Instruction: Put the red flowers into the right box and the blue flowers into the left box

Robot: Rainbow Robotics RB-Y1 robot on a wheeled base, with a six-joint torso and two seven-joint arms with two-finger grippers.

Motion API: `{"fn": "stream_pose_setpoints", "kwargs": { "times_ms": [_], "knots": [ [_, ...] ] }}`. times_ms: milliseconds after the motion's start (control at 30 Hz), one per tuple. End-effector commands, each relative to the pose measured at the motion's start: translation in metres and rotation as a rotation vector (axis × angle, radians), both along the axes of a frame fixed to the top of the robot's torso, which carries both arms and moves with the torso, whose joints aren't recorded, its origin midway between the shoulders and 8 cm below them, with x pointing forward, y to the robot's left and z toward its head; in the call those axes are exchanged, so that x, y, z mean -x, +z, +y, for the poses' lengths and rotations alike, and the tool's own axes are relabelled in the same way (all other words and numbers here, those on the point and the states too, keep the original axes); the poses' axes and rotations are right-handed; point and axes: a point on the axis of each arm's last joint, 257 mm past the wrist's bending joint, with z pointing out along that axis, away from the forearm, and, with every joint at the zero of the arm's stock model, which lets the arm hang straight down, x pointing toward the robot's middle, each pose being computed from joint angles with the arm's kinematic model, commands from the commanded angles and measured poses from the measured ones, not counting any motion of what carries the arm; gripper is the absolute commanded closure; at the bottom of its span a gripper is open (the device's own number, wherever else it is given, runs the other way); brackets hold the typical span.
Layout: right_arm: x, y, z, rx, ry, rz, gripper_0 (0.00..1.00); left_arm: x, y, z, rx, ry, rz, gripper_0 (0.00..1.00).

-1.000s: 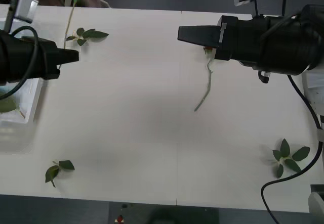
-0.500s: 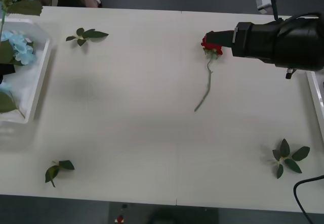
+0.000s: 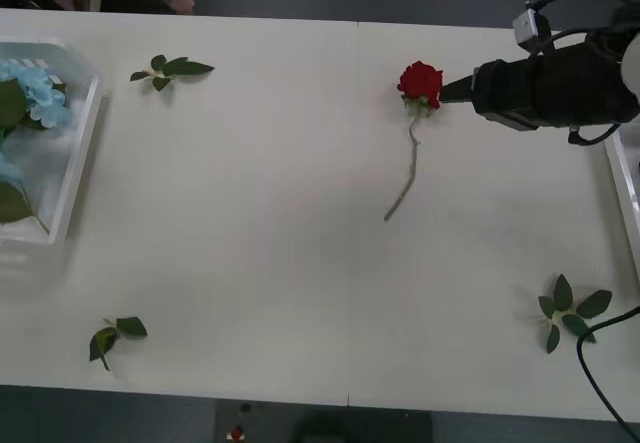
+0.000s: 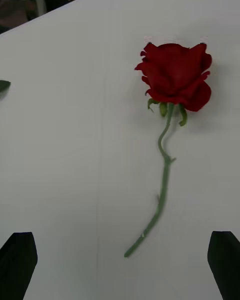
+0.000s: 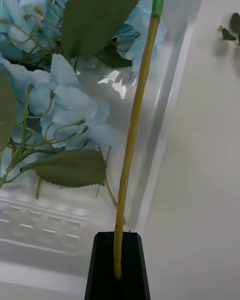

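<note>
One red rose (image 3: 420, 81) flat on the white table (image 3: 280, 243), far right of centre, bloom toward the far edge and stem trailing back toward the robot. Well apart from both boxes, so not yet sorted.

Just beside the bloom, on its right: right gripper (image 3: 450, 90), high over the table. From its wrist camera, rose (image 4: 175, 75) centred between the two black fingers (image 4: 20, 260), which sit spread wide at the corners with nothing between them. Probably lined up that way for a straight descent onto the stem, the thin part being easier to pinch than the head.

Right box (image 3: 622, 193) at the table's right edge, near the arm. A short carry from here, by the look of it.

Over on the left, left box (image 3: 85, 153) holding blue hydrangeas (image 3: 40, 93), pale heads and big leaves inside the walls. Left gripper (image 5: 117, 265) clamped tight on a yellow-green hydrangea stem (image 5: 132, 130), above the box's inner wall (image 5: 160, 145). Held by the stem end, apparently so the fluffy head goes in first and stays uncrushed. Release not yet made.

Loose leaf sprigs far left (image 3: 170, 68), near left (image 3: 115, 333) and near right (image 3: 570, 313), no part of the job.
</note>
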Motion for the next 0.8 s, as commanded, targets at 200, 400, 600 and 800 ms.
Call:
{"fn": "stream_pose_setpoints", "kwargs": {
  "times_ms": [200,400,600,800],
  "knots": [
    [-0.049,-0.011,-0.010,0.104,-0.141,0.029,0.00,0.011,-0.026,0.017,-0.046,-0.016,0.081,0.99],
    [-0.076,-0.041,-0.010,0.227,-0.190,0.026,0.00,0.012,-0.048,0.010,-0.071,-0.036,0.102,0.99],
    [-0.093,-0.064,0.002,0.274,-0.203,-0.002,0.00,0.013,-0.052,0.011,-0.083,-0.038,0.106,0.95],
    [-0.101,-0.083,0.017,0.304,-0.209,-0.016,0.00,0.013,-0.051,0.014,-0.090,-0.034,0.095,0.73]
  ]
}}
